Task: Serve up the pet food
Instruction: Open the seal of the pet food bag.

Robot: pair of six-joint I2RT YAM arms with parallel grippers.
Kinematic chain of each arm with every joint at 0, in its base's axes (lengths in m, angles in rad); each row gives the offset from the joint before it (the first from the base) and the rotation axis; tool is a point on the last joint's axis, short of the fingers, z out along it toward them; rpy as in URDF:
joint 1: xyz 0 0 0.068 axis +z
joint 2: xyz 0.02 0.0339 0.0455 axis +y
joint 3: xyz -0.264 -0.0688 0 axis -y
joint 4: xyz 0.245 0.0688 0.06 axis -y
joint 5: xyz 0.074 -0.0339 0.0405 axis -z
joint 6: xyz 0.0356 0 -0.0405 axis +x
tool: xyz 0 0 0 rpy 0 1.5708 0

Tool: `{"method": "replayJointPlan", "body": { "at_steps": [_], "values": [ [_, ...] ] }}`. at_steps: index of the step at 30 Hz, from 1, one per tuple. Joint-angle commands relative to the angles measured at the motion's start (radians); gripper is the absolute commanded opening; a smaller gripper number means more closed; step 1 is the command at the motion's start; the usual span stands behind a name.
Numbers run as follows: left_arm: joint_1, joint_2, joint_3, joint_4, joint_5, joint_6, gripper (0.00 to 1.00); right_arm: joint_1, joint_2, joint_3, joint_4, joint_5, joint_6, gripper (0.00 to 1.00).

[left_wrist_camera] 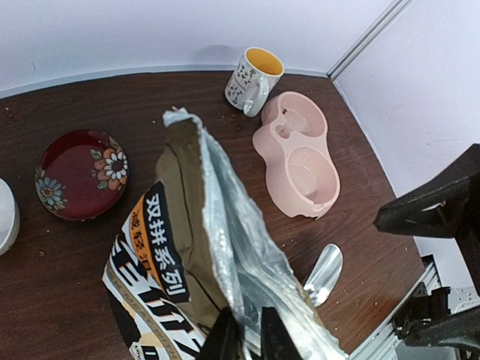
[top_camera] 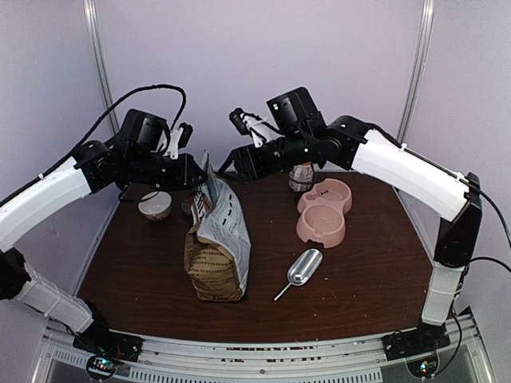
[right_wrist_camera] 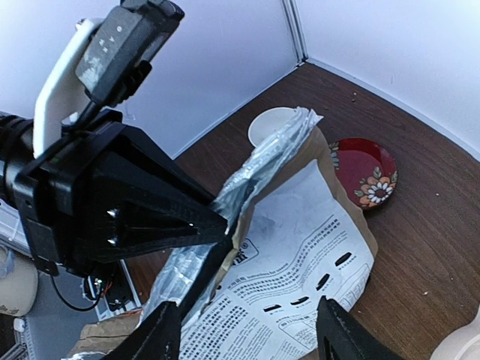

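The tall tan paper bag point(top_camera: 217, 247) with an orange band and a silver foil lining stands upright in the middle of the table. The pet food is hidden inside it. My left gripper point(top_camera: 200, 177) is at the bag's top rim. In the left wrist view its fingers point(left_wrist_camera: 225, 337) pinch the foil edge of the bag point(left_wrist_camera: 225, 232). My right gripper point(top_camera: 234, 165) hovers open just right of the bag's top, touching nothing. In the right wrist view it point(right_wrist_camera: 247, 337) is spread wide over the bag's white printed side point(right_wrist_camera: 300, 255). The pink double bowl point(top_camera: 323, 211) sits to the right.
A metal scoop point(top_camera: 302, 270) lies in front of the pink bowl. A patterned mug point(left_wrist_camera: 253, 79) stands behind that bowl. A red flowered saucer point(left_wrist_camera: 79, 174) and a white bowl point(top_camera: 155, 205) sit to the left behind the bag. White walls close in the back and sides.
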Motion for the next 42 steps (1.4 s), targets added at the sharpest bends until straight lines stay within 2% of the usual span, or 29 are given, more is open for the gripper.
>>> {"method": "replayJointPlan", "body": {
  "at_steps": [1, 7, 10, 13, 20, 31, 42],
  "values": [
    [0.001, -0.015, -0.034, 0.045, -0.03, 0.007, 0.09, 0.008, 0.039, 0.04, 0.056, -0.08, 0.055, 0.63],
    [0.002, -0.011, -0.047, 0.066, -0.013, 0.008, 0.0, 0.029, 0.092, 0.093, 0.027, -0.066, 0.083, 0.61],
    [0.003, -0.013, -0.05, 0.068, -0.012, 0.015, 0.0, 0.041, 0.11, 0.098, 0.012, -0.051, 0.095, 0.55],
    [0.003, -0.023, -0.056, 0.068, -0.014, 0.021, 0.0, 0.06, 0.128, 0.113, -0.017, -0.013, 0.094, 0.43],
    [0.003, -0.067, -0.097, 0.082, -0.01, 0.036, 0.0, 0.079, 0.147, 0.153, -0.078, 0.067, 0.078, 0.0],
    [0.003, -0.107, -0.041, -0.04, -0.055, 0.121, 0.0, 0.073, 0.133, 0.411, -0.356, 0.287, -0.02, 0.0],
    [0.02, -0.115, 0.035, -0.203, -0.083, 0.225, 0.0, 0.027, 0.059, 0.383, -0.464, 0.382, -0.065, 0.0]
  ]
}}
